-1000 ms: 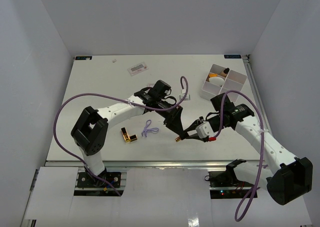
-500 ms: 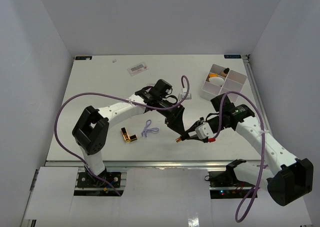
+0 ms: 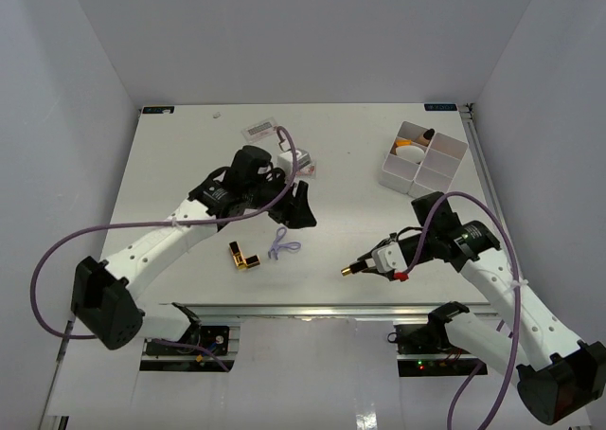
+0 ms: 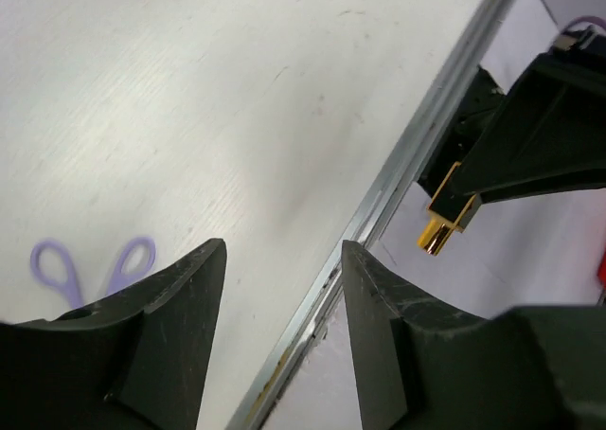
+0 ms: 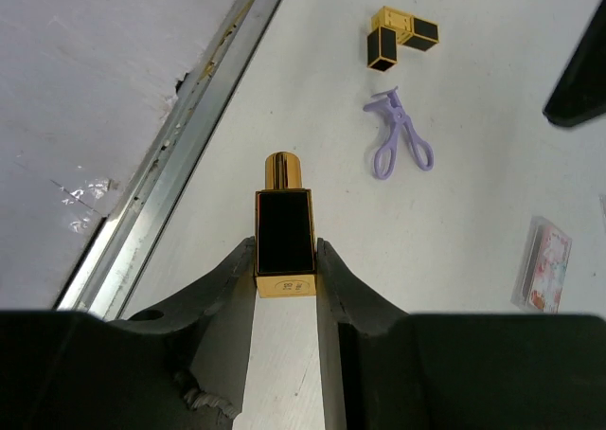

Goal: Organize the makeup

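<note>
A gold-and-black lipstick tube (image 5: 284, 229) sits lengthwise between my right gripper's (image 5: 284, 245) fingers, gold end pointing away from the wrist. From above, that lipstick (image 3: 352, 270) hangs near the table's front edge. My left gripper (image 3: 301, 212) stands open and holds nothing, well to the left of it. In the left wrist view the open left gripper (image 4: 282, 250) frames the front rail, with the held lipstick (image 4: 443, 223) beyond. Two more gold-and-black lipstick pieces (image 3: 244, 257) lie in an L on the table. A flat clear packet (image 3: 260, 127) lies at the back.
A purple eyelash curler (image 3: 281, 245) lies beside the lipstick pieces. The white compartment tray (image 3: 445, 161) stands at the back right, with an orange-and-white item (image 3: 409, 148) in one cell. A small packet (image 5: 542, 264) lies mid-table. The metal front rail (image 4: 398, 179) runs along the near edge.
My left gripper opened, let go of the lipstick and drew back to the left. My right gripper kept the lipstick and shifted slightly toward the front right.
</note>
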`<state>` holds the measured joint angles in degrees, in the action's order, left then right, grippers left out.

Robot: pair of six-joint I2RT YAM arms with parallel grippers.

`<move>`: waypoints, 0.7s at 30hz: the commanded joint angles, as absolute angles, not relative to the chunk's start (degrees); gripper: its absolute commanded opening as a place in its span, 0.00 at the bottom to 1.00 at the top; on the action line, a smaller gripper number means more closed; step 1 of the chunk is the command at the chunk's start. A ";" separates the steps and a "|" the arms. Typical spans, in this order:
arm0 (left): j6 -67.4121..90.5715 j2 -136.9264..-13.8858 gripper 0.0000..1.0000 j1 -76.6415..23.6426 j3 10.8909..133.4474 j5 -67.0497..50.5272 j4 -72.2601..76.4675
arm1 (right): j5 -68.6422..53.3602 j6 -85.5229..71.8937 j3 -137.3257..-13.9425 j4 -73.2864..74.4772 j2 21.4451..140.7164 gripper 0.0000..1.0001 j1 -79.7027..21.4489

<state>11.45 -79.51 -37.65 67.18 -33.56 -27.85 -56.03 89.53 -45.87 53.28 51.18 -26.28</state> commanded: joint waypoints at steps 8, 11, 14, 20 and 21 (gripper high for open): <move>13.58 -77.44 0.40 -38.30 58.11 3.52 -44.38 | -56.42 69.12 -42.90 42.64 48.08 0.08 -21.21; 11.76 -79.64 0.40 -38.67 58.71 7.21 -46.50 | -57.39 68.82 -42.46 42.71 48.60 0.08 -20.30; 9.93 -80.64 0.40 -39.07 58.44 9.60 -47.48 | -57.78 68.82 -42.45 42.48 48.71 0.08 -19.27; 4.92 -81.22 0.42 -39.21 56.33 7.60 -46.57 | -58.91 68.91 -41.74 42.19 48.87 0.08 -17.73; 3.98 -81.35 0.42 -39.34 56.20 6.89 -46.38 | -59.09 68.91 -41.68 42.19 48.87 0.08 -17.48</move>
<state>8.76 -82.04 -38.81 57.15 7.57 -46.48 -56.33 69.68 -42.18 43.56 48.86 -18.38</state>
